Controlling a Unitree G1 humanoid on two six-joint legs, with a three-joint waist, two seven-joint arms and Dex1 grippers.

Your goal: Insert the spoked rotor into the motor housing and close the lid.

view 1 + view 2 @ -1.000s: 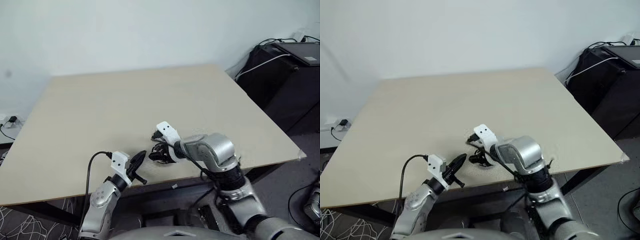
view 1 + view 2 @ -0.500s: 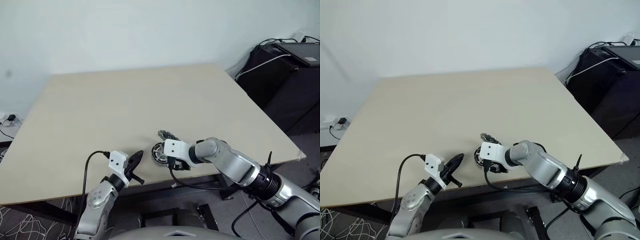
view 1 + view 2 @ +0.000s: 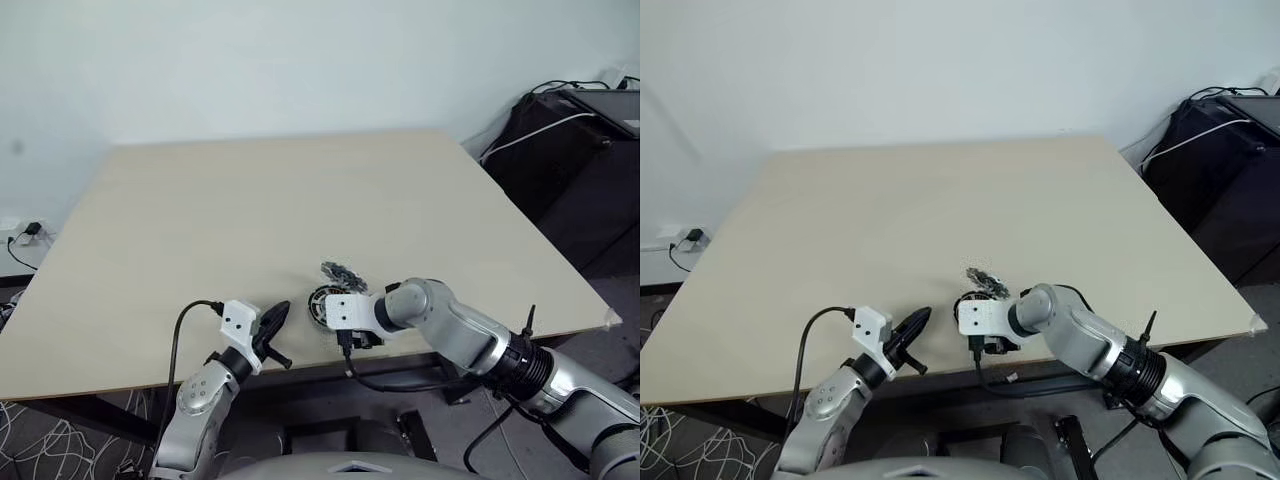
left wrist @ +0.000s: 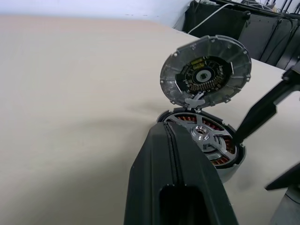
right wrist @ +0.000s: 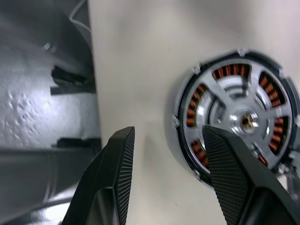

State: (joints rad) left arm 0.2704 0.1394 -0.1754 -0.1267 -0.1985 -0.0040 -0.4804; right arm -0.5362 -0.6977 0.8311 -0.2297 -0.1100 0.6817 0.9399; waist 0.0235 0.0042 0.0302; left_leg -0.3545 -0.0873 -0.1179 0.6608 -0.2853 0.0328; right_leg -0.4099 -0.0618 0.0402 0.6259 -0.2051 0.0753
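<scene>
The motor housing (image 5: 236,119) sat near the table's (image 3: 250,210) front edge, spoked rotor (image 4: 204,136) inside, lid (image 4: 205,71) upright. The right gripper (image 5: 168,173) hung open, one finger over its rim; the left gripper (image 3: 276,318) was closed, empty.

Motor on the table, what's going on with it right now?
The rotor already sits in the housing, copper windings showing between its spokes. The lid stands open, tilted up behind it. The right hand hangs over the housing, fingers apart and holding nothing, one finger over its edge. The left hand is shut and empty, beside the motor near the table edge. Closing the lid is left.
</scene>
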